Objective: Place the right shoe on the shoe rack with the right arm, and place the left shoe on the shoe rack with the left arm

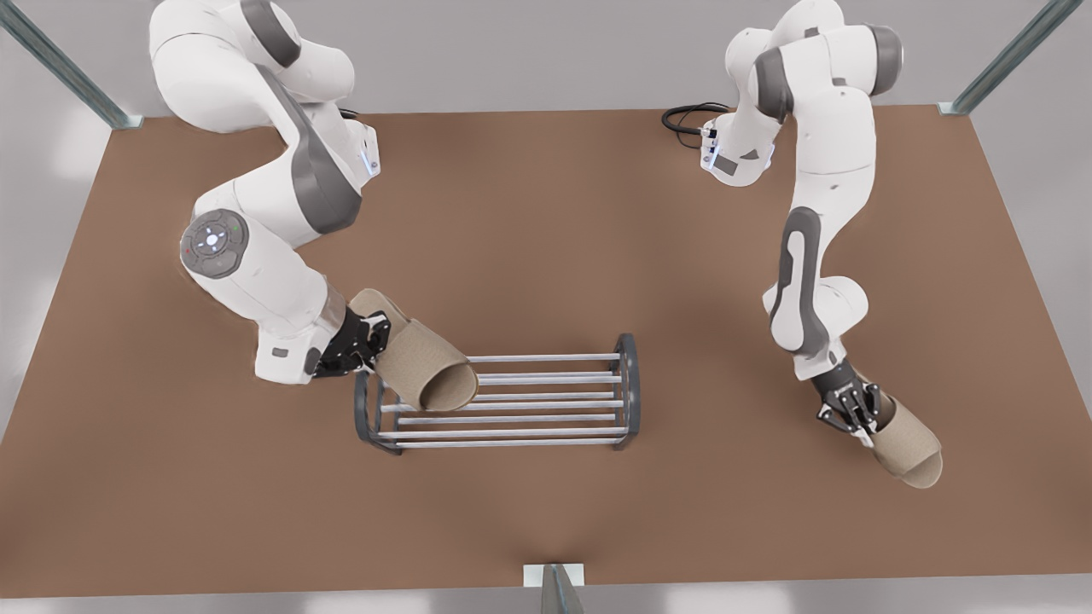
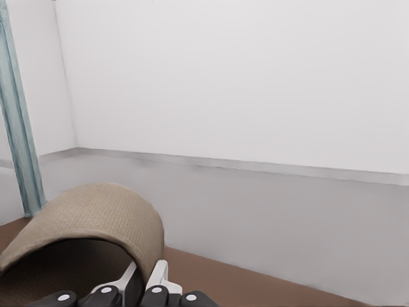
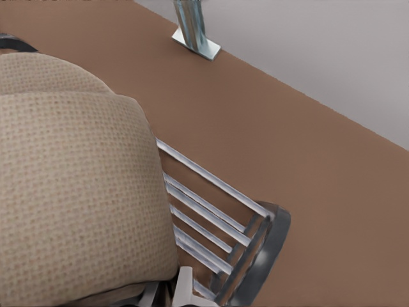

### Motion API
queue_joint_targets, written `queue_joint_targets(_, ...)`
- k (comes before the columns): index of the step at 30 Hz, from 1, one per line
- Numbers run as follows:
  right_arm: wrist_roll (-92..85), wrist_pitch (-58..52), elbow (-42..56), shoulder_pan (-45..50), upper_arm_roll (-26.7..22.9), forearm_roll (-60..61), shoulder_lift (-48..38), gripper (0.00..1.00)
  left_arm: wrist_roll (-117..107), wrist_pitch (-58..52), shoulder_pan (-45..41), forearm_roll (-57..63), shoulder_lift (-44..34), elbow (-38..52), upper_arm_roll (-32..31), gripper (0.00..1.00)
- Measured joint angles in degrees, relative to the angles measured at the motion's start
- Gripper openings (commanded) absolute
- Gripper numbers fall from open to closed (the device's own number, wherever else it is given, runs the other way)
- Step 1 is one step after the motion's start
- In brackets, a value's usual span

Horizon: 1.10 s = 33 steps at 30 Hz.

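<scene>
Right gripper, left of centre in the front view: jaws clamped on the right shoe, held tilted over the shoe rack's left end; its fingertips are hidden by the shoe. The right wrist view adds the rack's rods just beside the shoe.

Left gripper, lower right: jaws clamped on the left shoe above the bench, well apart from the rack.
</scene>
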Motion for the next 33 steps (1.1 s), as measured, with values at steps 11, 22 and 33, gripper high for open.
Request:
queue_joint_targets(11,34.69,0.25,7.36,24.16,-22.52,-3.72,7.98,0.21,0.00,0.43,-32.98,-16.66,-22.36,3.37,2.35,0.21)
queue_joint_targets(22,58.34,2.42,3.82,26.75,-23.78,-8.19,10.38,0.21,0.00,0.12,-35.76,-36.55,-12.09,16.02,-3.42,0.21)
queue_joint_targets(33,72.05,8.67,-3.29,27.42,-23.69,-13.04,10.48,0.21,0.00,-1.13,-35.41,-47.01,-2.58,19.99,-4.71,0.21)
